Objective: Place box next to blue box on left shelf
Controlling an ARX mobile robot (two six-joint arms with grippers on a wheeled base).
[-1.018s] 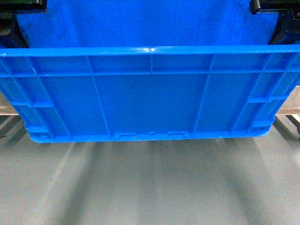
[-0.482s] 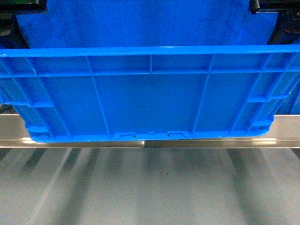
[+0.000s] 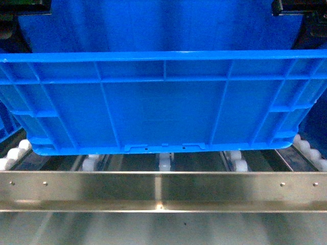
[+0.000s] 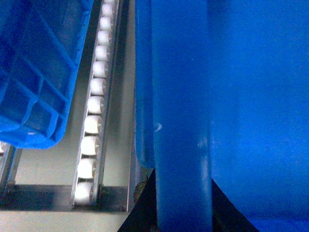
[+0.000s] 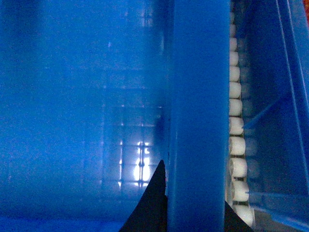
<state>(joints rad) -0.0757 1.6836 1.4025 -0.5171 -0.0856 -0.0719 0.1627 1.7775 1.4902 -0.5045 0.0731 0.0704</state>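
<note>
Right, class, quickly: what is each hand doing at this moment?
Left hand: closed on the box, gripping its rim.
Right hand: closed on the box's opposite rim.

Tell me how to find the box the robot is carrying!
Look at the silver roller shelf. The big blue box hangs above its white rollers, filling the head view. Unlike the blue boxes beside it, the end effectors grip its side rims.
</note>
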